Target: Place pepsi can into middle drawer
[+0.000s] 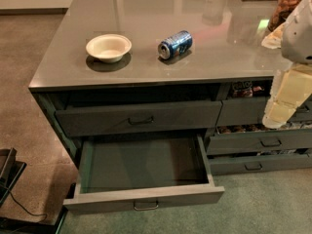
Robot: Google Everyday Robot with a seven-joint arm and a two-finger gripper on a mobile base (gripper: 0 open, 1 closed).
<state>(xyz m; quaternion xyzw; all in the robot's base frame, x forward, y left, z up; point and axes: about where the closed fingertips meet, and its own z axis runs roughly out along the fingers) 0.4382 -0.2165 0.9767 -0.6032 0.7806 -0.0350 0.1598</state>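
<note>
The pepsi can [175, 45] lies on its side on the grey countertop [146, 13], its silver end facing front left. The middle drawer [146, 199] is pulled out below the counter, and its dark inside shows nothing in it. Its pale loop handle [146, 205] sits at the centre of the low front panel. My arm hangs at the right edge, white above and cream below. Its gripper end [277, 118] hangs in front of the narrow right drawers, well right of the can and higher than the countertop. It holds nothing that I can see.
A cream bowl [108, 47] stands on the counter left of the can. The taller wide drawer [139, 118] with a dark handle is shut above the open one. Narrow drawers [261, 143] are stacked at right. A jar [287, 4] and other items stand at the counter's far right.
</note>
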